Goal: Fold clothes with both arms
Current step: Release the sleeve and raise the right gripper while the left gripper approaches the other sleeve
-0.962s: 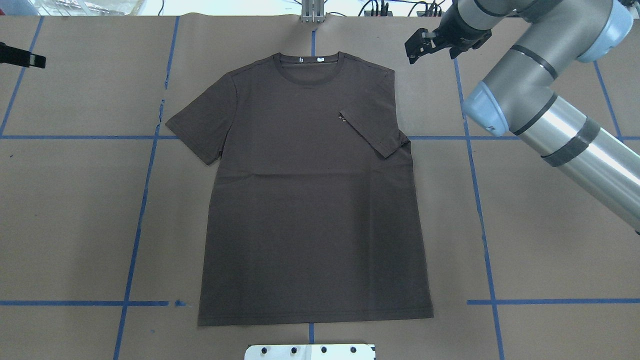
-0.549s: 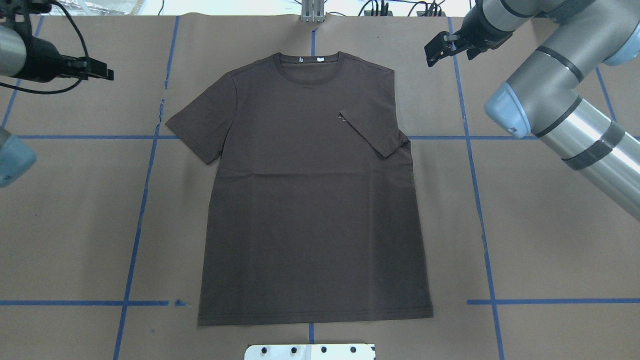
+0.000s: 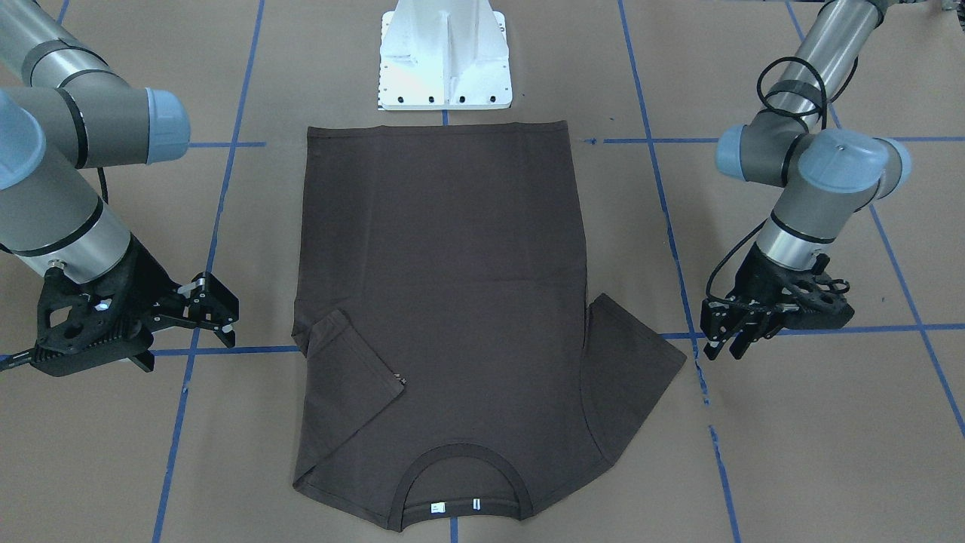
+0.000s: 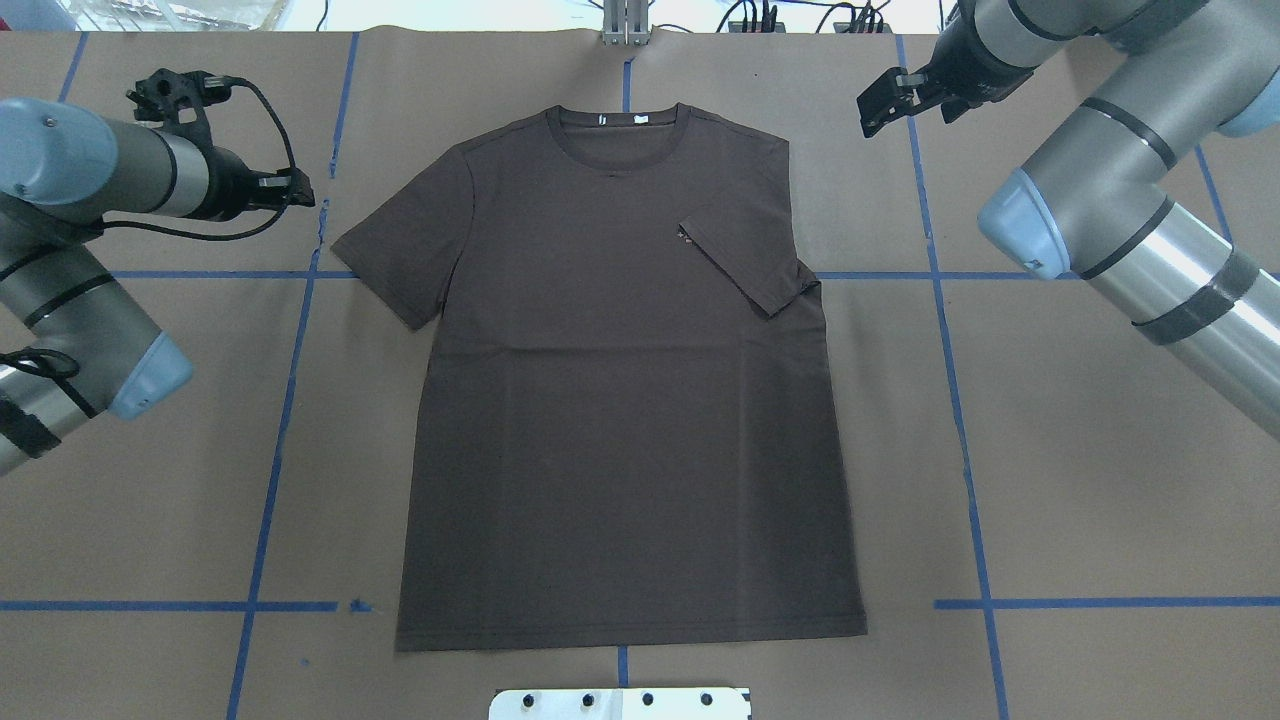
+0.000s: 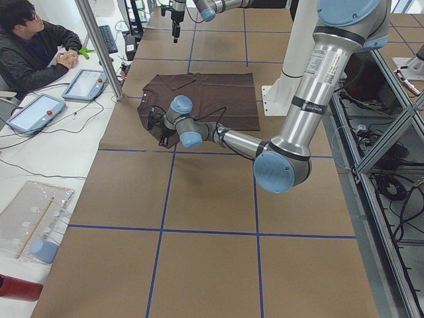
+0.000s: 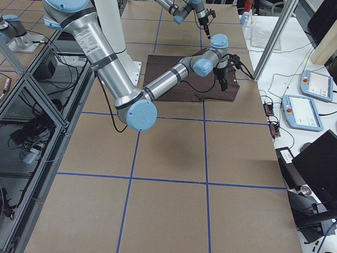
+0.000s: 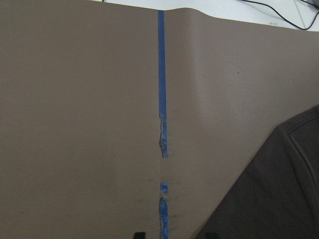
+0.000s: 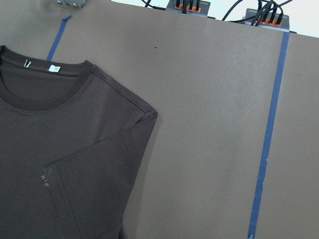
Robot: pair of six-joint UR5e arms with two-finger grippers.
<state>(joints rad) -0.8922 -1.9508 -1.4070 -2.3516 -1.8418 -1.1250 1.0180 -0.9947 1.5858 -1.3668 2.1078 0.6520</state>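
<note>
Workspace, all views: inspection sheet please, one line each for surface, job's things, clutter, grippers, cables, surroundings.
surface: brown paper table with a blue tape grid.
job's things: dark brown T-shirt flat, front up; one sleeve folded in over the chest, other sleeve spread out.
clutter: nothing seen.
grippers: left gripper and right gripper open, empty, beside the shoulders, apart from the shirt.
cables: black cable looped at the left wrist.
surroundings: seated operator with tablets at the table's end.

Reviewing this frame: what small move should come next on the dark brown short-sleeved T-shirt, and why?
Probably lower the open left gripper onto the spread left sleeve beside it. The right sleeve of the dark brown T-shirt already lies folded over the chest; the left one is not.
</note>
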